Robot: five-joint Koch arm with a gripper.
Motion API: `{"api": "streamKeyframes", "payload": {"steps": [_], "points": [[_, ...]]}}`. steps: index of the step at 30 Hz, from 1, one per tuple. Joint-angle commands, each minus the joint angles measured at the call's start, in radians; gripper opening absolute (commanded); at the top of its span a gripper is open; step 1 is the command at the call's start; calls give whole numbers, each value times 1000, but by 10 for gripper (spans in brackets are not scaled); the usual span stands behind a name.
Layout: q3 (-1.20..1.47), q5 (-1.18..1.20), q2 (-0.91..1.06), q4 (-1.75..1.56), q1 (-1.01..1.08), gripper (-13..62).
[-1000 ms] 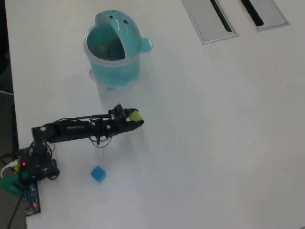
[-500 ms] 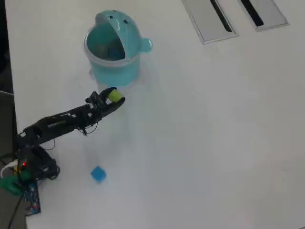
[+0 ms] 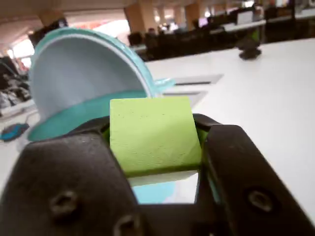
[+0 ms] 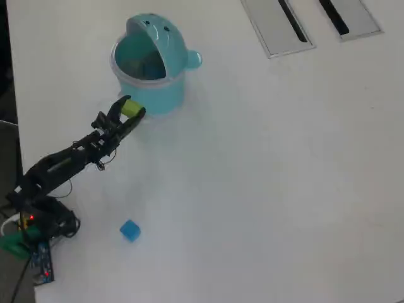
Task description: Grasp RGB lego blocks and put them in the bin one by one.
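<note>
My gripper (image 3: 153, 129) is shut on the yellow-green block (image 3: 153, 135), which fills the space between the black jaws in the wrist view. In the overhead view the gripper (image 4: 130, 110) holds the yellow-green block (image 4: 132, 108) just beside the near wall of the bin (image 4: 158, 95). The bin is a round light-teal pot with its domed lid flipped open (image 3: 83, 69). The blue block (image 4: 130, 230) lies on the table, well away from the bin, near the arm's base. The red block is not in view.
Two grey slotted panels (image 4: 278, 28) lie at the table's far edge in the overhead view. The arm's base and cables (image 4: 31, 233) sit at the left edge. The white table (image 4: 271, 177) spreads wide to the right.
</note>
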Motion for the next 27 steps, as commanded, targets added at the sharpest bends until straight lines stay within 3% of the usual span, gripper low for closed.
{"api": "streamKeyframes", "payload": {"steps": [1,16,27], "points": [[-61,25,52,-97,-28,180],[-368,-123,46,414,-272,171],[-583,-127,-138,442,-298,171]]}}
